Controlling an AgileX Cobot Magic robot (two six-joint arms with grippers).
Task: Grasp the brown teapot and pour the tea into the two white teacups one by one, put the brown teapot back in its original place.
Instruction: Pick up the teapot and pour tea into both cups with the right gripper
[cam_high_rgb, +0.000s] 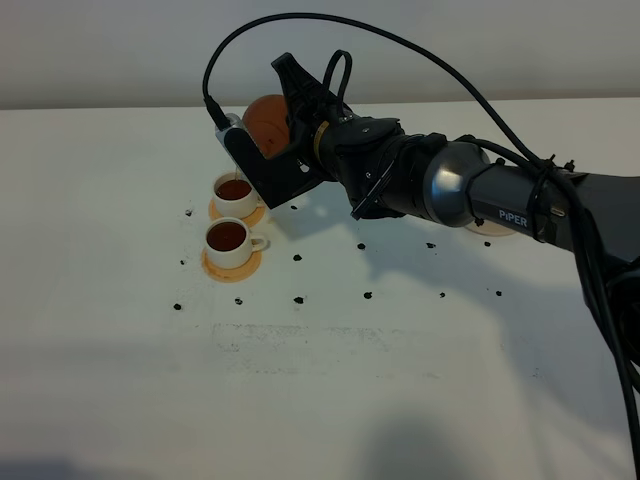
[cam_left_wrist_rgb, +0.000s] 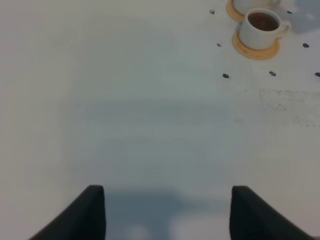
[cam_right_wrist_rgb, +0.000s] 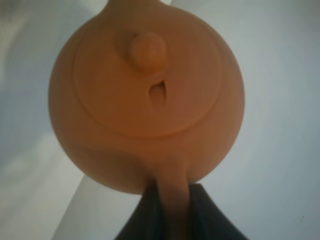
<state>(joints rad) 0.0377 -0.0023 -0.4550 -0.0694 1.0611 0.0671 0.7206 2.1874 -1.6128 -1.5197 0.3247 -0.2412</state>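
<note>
My right gripper (cam_high_rgb: 296, 122) reaches across to the left and is shut on the handle of the brown teapot (cam_high_rgb: 264, 122). It holds the teapot tilted in the air above the far white teacup (cam_high_rgb: 236, 194). The near white teacup (cam_high_rgb: 228, 241) stands just in front of it. Both cups hold dark tea and stand on orange-tan coasters (cam_high_rgb: 232, 269). In the right wrist view the teapot's lid and knob (cam_right_wrist_rgb: 147, 50) fill the frame, with my right gripper (cam_right_wrist_rgb: 172, 215) on the handle. The pale saucer (cam_high_rgb: 492, 228) is mostly hidden under the right arm. My left gripper (cam_left_wrist_rgb: 167, 217) is open and empty, with the near cup (cam_left_wrist_rgb: 260, 27) far off.
Small dark specks (cam_high_rgb: 297, 258) are scattered over the white table (cam_high_rgb: 330, 380) around the cups. The right arm and its black cable (cam_high_rgb: 400, 45) span the table's middle and right. The second cup's edge (cam_left_wrist_rgb: 250, 5) shows at the frame edge of the left wrist view.
</note>
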